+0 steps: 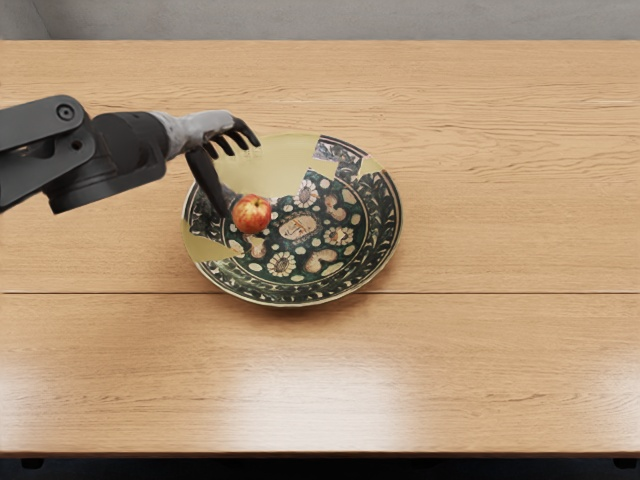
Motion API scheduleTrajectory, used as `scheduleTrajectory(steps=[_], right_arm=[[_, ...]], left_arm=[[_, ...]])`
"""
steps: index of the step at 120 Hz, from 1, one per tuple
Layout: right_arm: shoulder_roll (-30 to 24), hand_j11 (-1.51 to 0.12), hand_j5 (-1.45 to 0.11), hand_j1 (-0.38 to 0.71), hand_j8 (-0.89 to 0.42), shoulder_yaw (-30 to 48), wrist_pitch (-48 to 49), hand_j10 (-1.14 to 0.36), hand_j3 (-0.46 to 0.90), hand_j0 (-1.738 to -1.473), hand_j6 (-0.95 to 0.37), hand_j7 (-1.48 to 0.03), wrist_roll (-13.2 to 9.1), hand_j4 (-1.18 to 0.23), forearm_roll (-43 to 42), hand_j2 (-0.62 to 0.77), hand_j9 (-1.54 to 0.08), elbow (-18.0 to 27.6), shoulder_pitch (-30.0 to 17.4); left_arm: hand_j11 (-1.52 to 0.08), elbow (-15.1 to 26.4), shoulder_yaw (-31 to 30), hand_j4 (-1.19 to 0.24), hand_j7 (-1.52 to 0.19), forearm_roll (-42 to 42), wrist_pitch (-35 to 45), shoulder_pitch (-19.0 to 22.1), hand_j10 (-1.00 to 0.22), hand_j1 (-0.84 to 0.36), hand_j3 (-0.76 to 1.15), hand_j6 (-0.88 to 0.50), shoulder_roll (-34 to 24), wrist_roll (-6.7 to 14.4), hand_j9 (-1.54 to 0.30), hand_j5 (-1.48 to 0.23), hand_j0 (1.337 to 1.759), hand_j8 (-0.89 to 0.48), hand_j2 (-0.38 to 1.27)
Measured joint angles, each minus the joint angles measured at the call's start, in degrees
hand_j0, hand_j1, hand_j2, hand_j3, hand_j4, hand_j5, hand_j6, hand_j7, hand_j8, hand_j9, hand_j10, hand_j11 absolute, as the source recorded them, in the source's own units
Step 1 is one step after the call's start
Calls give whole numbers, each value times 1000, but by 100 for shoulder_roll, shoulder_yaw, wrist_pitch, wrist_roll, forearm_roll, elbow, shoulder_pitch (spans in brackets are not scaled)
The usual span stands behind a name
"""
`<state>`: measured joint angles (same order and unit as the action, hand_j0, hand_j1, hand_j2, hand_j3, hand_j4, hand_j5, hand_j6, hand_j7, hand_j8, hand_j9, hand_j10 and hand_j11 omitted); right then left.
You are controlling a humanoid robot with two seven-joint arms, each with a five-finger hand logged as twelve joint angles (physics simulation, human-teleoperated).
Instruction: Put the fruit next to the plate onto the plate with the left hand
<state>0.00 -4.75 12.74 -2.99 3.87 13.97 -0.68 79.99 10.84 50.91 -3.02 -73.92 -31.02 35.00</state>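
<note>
A red and yellow apple (252,213) lies inside the patterned plate (365,235), on its left side. My left hand (222,150) hovers over the plate's upper left rim, just above and left of the apple. Its fingers are spread and hold nothing; the thumb (207,177) points down toward the apple without closing on it. The dark forearm comes in from the picture's left edge. The right arm does not show.
The wooden table (480,350) stretches wide around the plate, with a seam running across below it. Nothing else stands on the table.
</note>
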Motion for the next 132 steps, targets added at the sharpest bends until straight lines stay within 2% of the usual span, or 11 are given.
scheduleTrajectory(steps=[25, 37, 66, 71, 83, 92, 110, 132], right_arm=[[0, -17, -17, -333, -13, 0, 0, -13, 0, -1658, -12, -17, 0, -13, 0, -3, -17, 0, 0], [0, -17, -17, -333, -13, -1, 0, -13, 0, -1658, -13, -17, 0, -13, -1, -3, -17, 0, 0], [0, -17, -17, -334, -13, -5, 0, -13, 0, -1658, -12, -17, 0, -13, 0, -3, -17, 0, -1], [0, -17, -17, -334, -13, -7, 0, -13, 0, -1658, -12, -17, 0, -13, 0, -3, -17, 1, 0], [0, -16, -16, -334, -12, -7, 0, -12, 0, -1658, -12, -16, 0, -12, 0, -3, -16, 5, -1], [0, -17, -17, -334, -12, -8, 0, -13, 0, -1658, -12, -17, 0, -13, 0, -3, -17, 7, 1], [0, -17, -17, -334, -12, -4, 0, -13, 0, -1658, -12, -17, 0, -13, 0, -3, -17, 8, 2], [0, -17, -16, -334, -12, -2, 0, -12, 0, -1658, -12, -17, 0, -12, 0, -3, -17, 5, 3]], left_arm=[[-128, -10, 104, -88, -128, -236, -6, 17, -100, 250, 0, -73, -43, 0, -129, -131, 1658, -91, 57], [-79, -17, 343, -55, -79, -1067, -252, 16, -62, 289, 0, -47, -341, 0, -79, -80, 1658, -58, 36], [-24, -69, 1079, -19, -24, -3483, -1938, 34, -20, 331, 0, -16, -1373, 0, -24, -25, 1658, -20, 11], [-20, -92, 1148, -15, -20, -3706, -2192, 152, -17, 334, 0, -14, -1489, 0, -20, -20, 1658, -16, 9], [-12, -235, 1678, -10, -12, -4232, -2807, 838, -11, 340, 0, -10, -1882, 0, -12, -13, 1658, -11, 6], [-8, -346, 1974, -8, -8, -4677, -3009, 897, -8, 343, 0, -7, -2399, 0, -8, -9, 1658, -8, 4], [-4, -776, 2183, -4, -4, -5605, -3157, 1370, -4, 346, 0, -4, -2827, 0, -4, -4, 1658, -4, 1], [-2, -1065, 2218, -1, -2, -6002, -3195, 1432, -1, 348, 0, -1, -2800, 0, -2, -2, 1658, -1, 0]])
